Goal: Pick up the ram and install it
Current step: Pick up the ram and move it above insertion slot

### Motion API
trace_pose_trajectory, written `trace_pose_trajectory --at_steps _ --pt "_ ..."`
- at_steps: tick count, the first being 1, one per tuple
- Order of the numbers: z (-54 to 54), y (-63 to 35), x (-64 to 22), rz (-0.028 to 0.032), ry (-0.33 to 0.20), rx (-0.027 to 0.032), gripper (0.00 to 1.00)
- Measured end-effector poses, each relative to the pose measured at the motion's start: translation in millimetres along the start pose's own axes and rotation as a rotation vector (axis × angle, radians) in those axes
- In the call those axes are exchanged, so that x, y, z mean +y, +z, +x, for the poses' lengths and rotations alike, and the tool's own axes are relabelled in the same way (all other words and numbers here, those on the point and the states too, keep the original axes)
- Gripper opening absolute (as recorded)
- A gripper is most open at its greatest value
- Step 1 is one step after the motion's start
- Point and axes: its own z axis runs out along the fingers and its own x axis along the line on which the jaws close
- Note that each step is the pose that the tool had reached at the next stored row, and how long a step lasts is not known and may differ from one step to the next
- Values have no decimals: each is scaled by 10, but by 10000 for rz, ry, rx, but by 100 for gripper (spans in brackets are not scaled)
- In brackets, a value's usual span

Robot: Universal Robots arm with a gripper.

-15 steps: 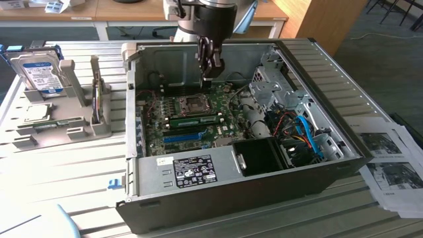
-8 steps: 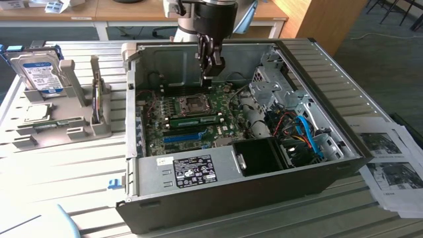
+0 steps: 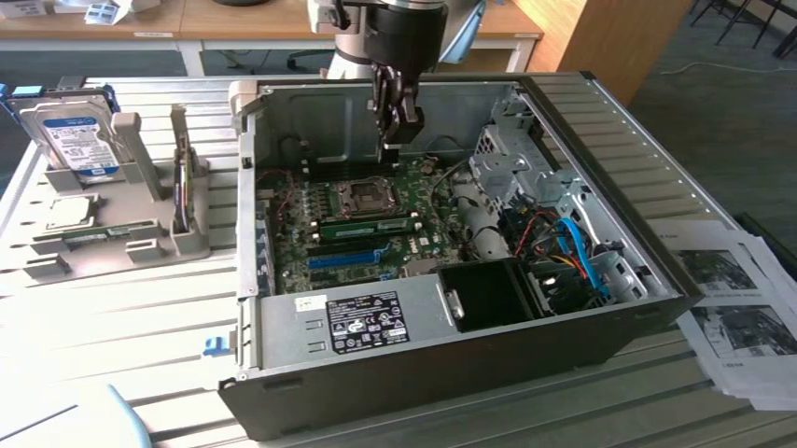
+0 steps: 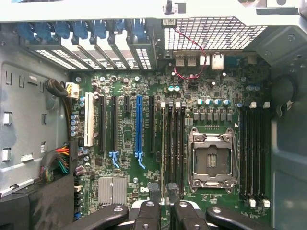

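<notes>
The ram (image 3: 369,227), a long green stick, sits on edge in a motherboard slot between the CPU socket (image 3: 369,194) and the blue slot (image 3: 342,258). From the wrist view it is a thin pale strip (image 4: 165,143) beside the black slots. My gripper (image 3: 400,142) hangs inside the open case, well above the board and clear of the ram. Its two black fingertips (image 4: 163,194) stand a little apart, with the lower end of the ram showing between them and nothing held.
The computer case (image 3: 648,187) lies open on a slatted table. A grey fixture (image 3: 125,233) at the exterior view's left holds a blue-labelled hard drive (image 3: 75,135). Cables and a drive cage (image 3: 561,243) crowd the case's right side. Papers (image 3: 734,299) lie at the far right.
</notes>
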Motion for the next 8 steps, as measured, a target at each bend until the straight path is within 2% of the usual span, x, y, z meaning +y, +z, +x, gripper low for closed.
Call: trace_pose_trajectory --at_steps 3,4,5,8 --pt "0 0 0 0 0 0 18" --pt "0 0 0 0 0 0 17" --pt "0 0 0 0 0 1 10" --pt "0 0 0 0 0 1 9"
